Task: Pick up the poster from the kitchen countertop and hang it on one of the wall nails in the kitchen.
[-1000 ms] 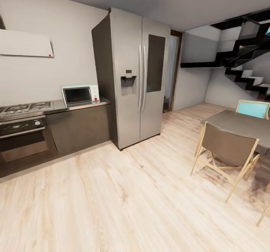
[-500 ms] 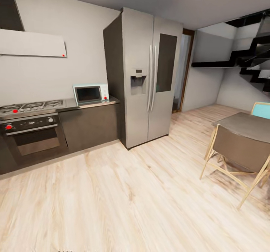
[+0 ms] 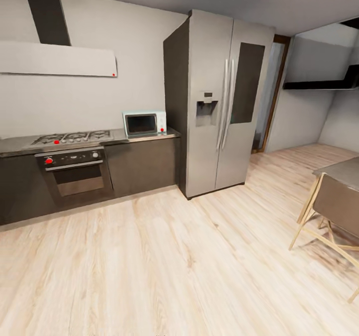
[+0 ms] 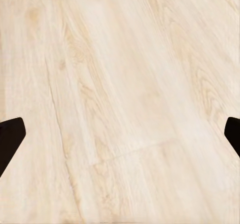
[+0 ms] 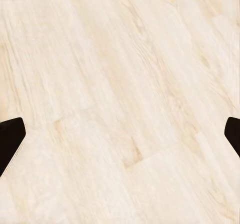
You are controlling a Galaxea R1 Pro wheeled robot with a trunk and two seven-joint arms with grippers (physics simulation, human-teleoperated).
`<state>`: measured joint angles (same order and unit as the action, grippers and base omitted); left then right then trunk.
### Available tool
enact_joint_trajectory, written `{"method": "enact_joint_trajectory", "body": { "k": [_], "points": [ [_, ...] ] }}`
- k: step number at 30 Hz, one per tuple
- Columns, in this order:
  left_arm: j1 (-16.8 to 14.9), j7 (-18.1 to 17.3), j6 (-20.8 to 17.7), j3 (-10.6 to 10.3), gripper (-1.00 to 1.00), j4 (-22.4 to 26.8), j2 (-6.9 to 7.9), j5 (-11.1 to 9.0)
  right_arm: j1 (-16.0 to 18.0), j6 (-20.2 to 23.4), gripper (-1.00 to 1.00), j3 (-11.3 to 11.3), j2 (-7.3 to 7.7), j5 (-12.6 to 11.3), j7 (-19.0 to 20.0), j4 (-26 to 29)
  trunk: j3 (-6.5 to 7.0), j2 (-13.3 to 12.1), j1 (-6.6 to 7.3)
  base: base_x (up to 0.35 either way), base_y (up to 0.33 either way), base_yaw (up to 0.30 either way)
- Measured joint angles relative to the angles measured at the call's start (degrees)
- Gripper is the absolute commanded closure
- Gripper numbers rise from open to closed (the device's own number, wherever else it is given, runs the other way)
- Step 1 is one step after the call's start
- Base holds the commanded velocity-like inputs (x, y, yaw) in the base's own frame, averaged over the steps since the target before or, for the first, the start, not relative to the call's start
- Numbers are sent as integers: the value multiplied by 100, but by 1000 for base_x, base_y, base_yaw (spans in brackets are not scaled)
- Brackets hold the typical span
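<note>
Kitchen: worktop (image 3: 144, 137) is carrying hob and microwave (image 3: 144, 123) beside fridge (image 3: 224, 101) | poster not appearing on it | left claw (image 4: 120, 134) and right claw (image 5: 120, 134) are hanging spread and empty over floor (image 3: 179, 266), likely stowed for driving.

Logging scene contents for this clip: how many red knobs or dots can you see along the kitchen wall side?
4. One on the hob, one on the oven panel, one on the microwave, one at the hood's corner. More may be hidden past the picture's left edge.
</note>
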<state>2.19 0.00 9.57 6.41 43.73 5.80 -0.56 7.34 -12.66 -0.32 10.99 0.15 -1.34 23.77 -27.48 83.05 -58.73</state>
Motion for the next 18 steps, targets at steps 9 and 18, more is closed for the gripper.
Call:
{"method": "enact_joint_trajectory", "body": {
  "k": [9, 18],
  "points": [
    [0, 0, 0, -1, -100, 0, 0, 0, -1, 0, -100, 11, -3, 6, -41, 0, -22, 0, 0, 0, 0, 280],
    [0, 0, 0, -1, -100, 0, 0, 0, -2, 5, -100, 37, -9, 16, -337, 0, -46, 0, 0, 0, 0, 279]
  ]
}}
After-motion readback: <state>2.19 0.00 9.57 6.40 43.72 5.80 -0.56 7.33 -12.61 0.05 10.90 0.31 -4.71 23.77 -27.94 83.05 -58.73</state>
